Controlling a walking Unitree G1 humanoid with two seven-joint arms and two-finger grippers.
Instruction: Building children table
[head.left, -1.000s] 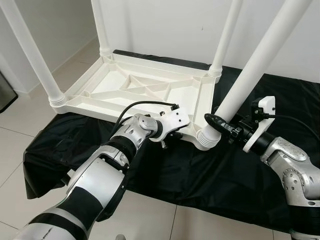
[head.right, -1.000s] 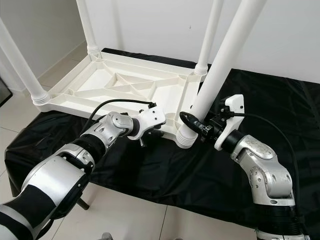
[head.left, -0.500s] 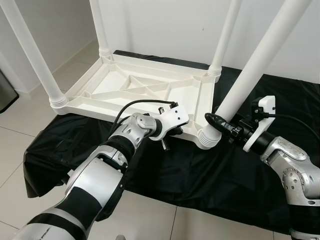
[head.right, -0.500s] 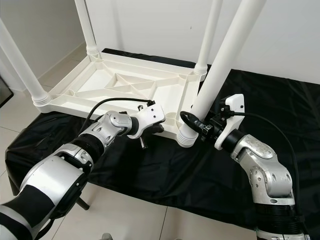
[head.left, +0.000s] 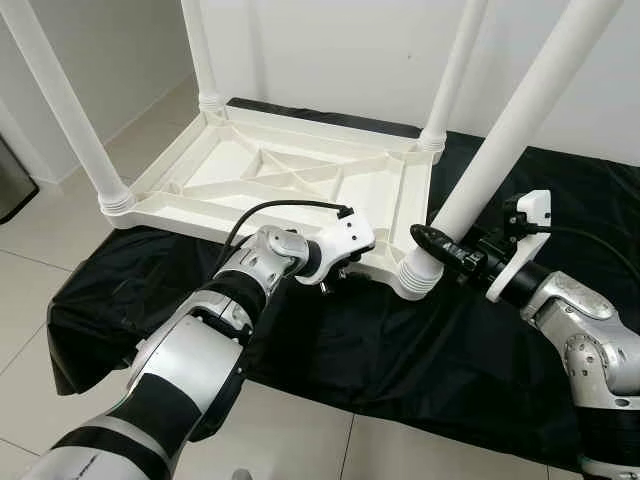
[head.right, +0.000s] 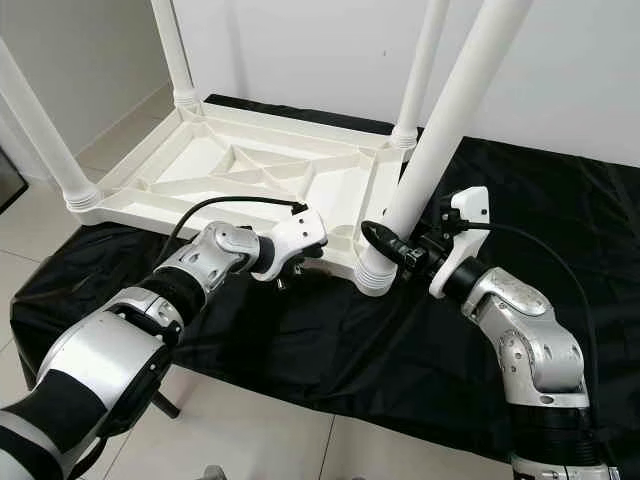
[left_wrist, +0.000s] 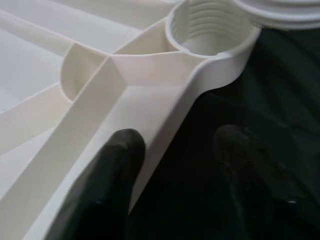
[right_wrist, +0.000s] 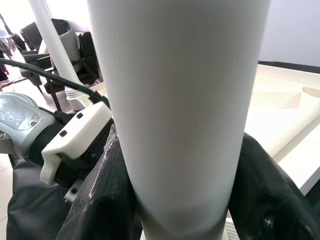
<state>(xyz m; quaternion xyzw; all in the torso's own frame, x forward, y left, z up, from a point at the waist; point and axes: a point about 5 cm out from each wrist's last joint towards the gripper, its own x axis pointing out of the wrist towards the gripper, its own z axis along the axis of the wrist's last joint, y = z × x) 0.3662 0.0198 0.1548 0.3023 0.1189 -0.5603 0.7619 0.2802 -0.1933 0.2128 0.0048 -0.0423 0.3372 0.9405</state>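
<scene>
The white table top (head.left: 280, 175) lies upside down on a black cloth (head.left: 420, 350). Three white legs stand up from three of its corners, such as the near left leg (head.left: 70, 110). My right gripper (head.left: 432, 240) is shut on the fourth leg (head.left: 500, 150), low on its shaft, one black finger (right_wrist: 107, 200) on each side. This leg leans, and its ribbed end (head.left: 417, 277) is at the near right corner. The threaded socket (left_wrist: 210, 27) there is empty, with the leg's end just beside it. My left gripper (left_wrist: 180, 145) is open, astride the table's front rim (left_wrist: 165, 115) next to the socket.
The cloth hangs over the low support's front edge onto a pale tiled floor (head.left: 40, 240). A white wall rises close behind the table. A dark object (head.left: 10, 185) stands at the far left. Bare cloth lies to the right of the table top.
My left wrist has turned a little and settled closer to the rim. The held leg's lower end has shifted slightly to the right.
</scene>
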